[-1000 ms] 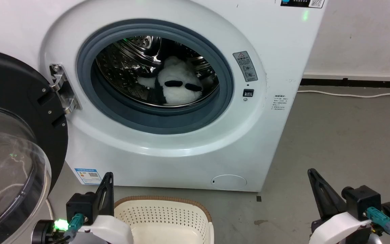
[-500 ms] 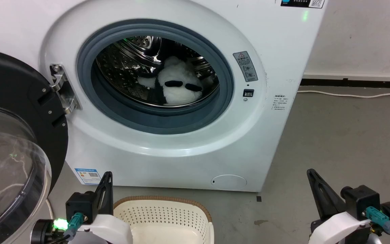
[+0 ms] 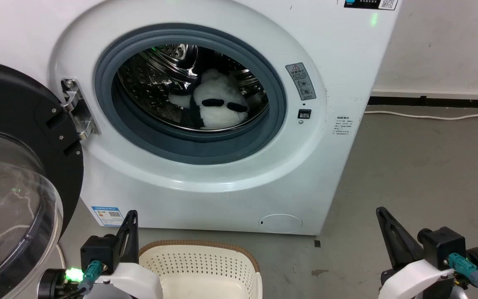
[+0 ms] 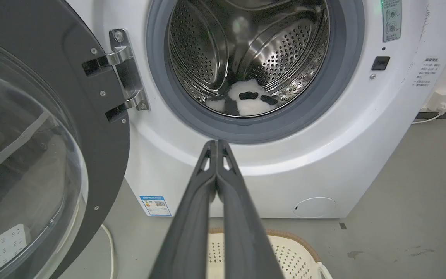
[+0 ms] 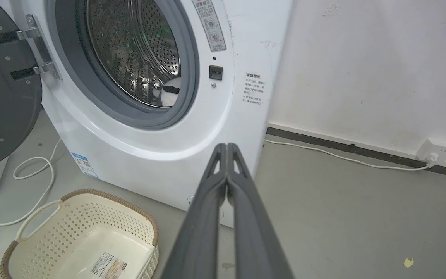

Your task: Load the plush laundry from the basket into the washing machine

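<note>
Head view, biggest stuff first: most of the frame is taken up by the big white front-loading washing machine (image 3: 222, 199). Its round opening is ringed by a grey rubber seal (image 3: 197, 149), and the shiny perforated steel drum (image 3: 152, 83) can be seen behind that. The black-framed door (image 3: 10, 187) with the clear bubble window is swung wide to the robot's left on a metal hinge (image 3: 75, 110), so the mouth is left fully exposed. The door's rim is hung close by the left arm, which makes that the tight side. On the right, a wide stretch of grey concrete floor (image 3: 409, 166) is seen running from the machine's corner back to the white wall (image 3: 442, 41), so loads of room there.

The cream-white perforated plastic oval basket (image 3: 199, 243), brown woven-look rim and all, is parked just in front of the machine's base, with a strip of floor left between them. In the right wrist view its inner bottom is shown with a label sticker (image 5: 108, 265) on it.

The fluffy white plush laundry (image 3: 218, 104) with black patches is found inside the drum, low down and well behind the seal's lip.

The left gripper (image 3: 132, 216) is held low just beside the basket's left rim. The right gripper (image 3: 382, 211) is held low over open floor, well apart from the basket. In both wrist views the two long dark fingers are seen pressed together tip to tip, closed on themselves.

A white cable (image 5: 33, 182) is looped on the floor between door and basket.
</note>
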Available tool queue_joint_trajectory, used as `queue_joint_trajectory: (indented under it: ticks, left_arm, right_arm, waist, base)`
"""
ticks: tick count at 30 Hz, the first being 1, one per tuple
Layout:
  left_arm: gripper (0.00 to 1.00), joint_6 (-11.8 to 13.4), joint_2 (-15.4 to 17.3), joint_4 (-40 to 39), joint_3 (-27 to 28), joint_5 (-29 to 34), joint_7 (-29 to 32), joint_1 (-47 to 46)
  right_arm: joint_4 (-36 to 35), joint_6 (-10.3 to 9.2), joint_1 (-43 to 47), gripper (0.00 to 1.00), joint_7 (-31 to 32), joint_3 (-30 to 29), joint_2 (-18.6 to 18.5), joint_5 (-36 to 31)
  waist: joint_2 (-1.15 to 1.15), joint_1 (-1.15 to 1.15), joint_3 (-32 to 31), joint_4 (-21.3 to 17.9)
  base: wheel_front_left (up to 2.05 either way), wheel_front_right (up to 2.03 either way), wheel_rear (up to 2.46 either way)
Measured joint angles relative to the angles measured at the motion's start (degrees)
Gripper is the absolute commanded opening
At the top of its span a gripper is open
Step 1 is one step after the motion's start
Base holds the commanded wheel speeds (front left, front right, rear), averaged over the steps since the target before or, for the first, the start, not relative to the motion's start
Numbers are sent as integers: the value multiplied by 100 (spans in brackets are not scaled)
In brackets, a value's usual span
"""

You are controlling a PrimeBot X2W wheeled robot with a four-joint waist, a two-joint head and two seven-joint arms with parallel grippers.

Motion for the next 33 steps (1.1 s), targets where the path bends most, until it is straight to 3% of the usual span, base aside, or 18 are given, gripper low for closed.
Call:
queue_joint_trajectory:
  ticks: [33]
  left_arm:
    - [0, 0, 0, -1, 3, 4, 0, -1]
  right_arm:
    - [1, 0, -1, 0, 0, 2, 0, 0]
  waist:
    - [0, 0, 0, 0]
  base:
    - [0, 0, 0]
